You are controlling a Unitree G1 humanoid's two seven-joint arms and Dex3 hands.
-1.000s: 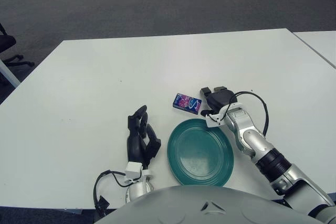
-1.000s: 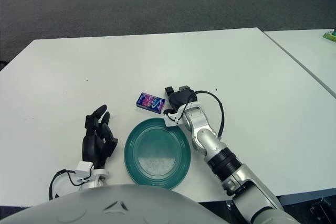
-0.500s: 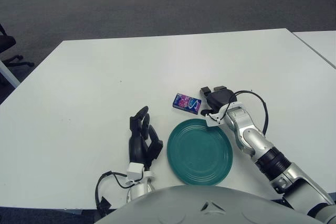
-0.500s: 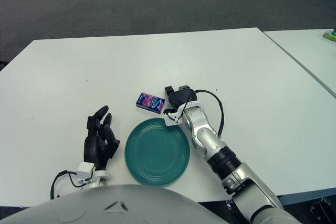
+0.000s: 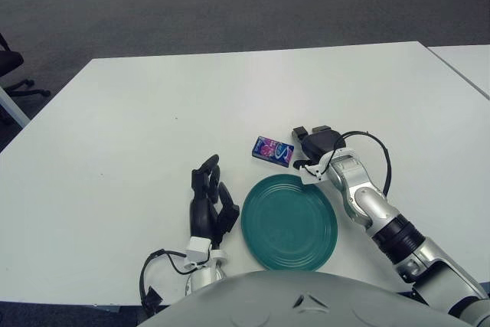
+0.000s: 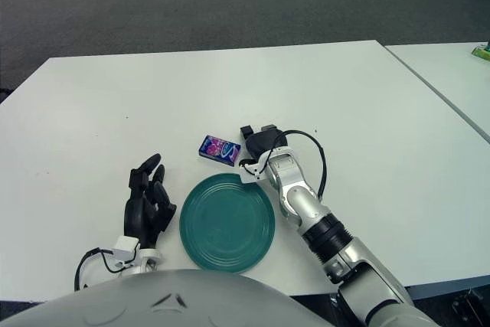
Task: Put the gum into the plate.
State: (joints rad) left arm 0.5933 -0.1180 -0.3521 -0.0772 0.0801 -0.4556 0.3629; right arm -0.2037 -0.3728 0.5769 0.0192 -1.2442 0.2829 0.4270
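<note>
Since a second ago, the green plate (image 5: 289, 221) has slid a little toward the robot's left, and the left hand (image 5: 210, 204) has edged right, toward it; the plate's left rim now sits just beside that hand's dark fingers (image 5: 227, 203). Those fingers stand loosely upright and apart, gripping nothing, on the near part of the white table (image 5: 138, 135). A black cable (image 5: 158, 266) loops from the wrist below.

On the other side, the right hand (image 5: 312, 143) has barely shifted. It shows just beyond the plate's far right rim, with its black fingertips pointing toward the gum pack (image 5: 273, 151). From where I stand I cannot tell whether those fingers are spread or curled; they do not appear to be wrapped around anything. The silver forearm (image 5: 375, 214) runs back toward the robot's right, past the plate's edge.

That gum pack, a small blue and pink box, lies flat on the table just beyond the plate's far rim, immediately left of the right hand and outside the plate.
</note>
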